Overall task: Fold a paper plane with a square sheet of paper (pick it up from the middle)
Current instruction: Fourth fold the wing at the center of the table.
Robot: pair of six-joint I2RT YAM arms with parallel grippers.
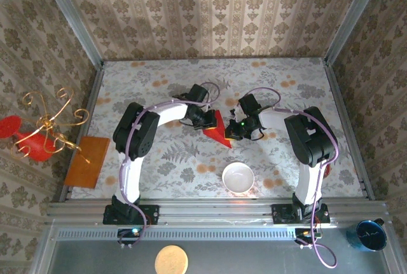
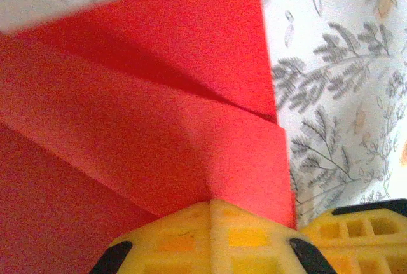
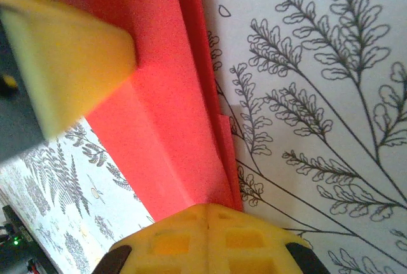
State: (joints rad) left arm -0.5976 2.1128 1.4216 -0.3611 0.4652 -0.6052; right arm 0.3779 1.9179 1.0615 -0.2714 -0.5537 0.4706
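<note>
Red sheet of paper (image 1: 219, 132), creased into a narrow layered wedge, lies just beyond the white bowl (image 1: 238, 177), between the two arms. Whether it is lifted clear of the worktop (image 1: 289, 89) cannot be told.

Left end effector (image 2: 210, 220), beyond and left of the bowl, is pressed together on the paper's wide end. Right end effector (image 3: 206, 220), directly beyond the bowl, is pinching the folded edge.

Hazards, as judged:
- One grip on one thin sheet, with the shut left fingers sliding over it. If the arms pull apart or twist out of step, the paper could tear at a crease or slip from the pinch.
- Layers at the left fingers gape rather than lie flat, so releasing the pinch may let the folds spring open.
- A blurred yellow finger (image 3: 63, 64) sits close over the paper in the right wrist view, so the fingers could clash.

Clearances: the wedge's tip points toward the bowl, near but apart, and a sweep nearward could strike the rim. Open worktop lies beyond the paper, away from the bowl. The orange-brown board (image 1: 88, 161) sits far left of the bowl, well apart.
</note>
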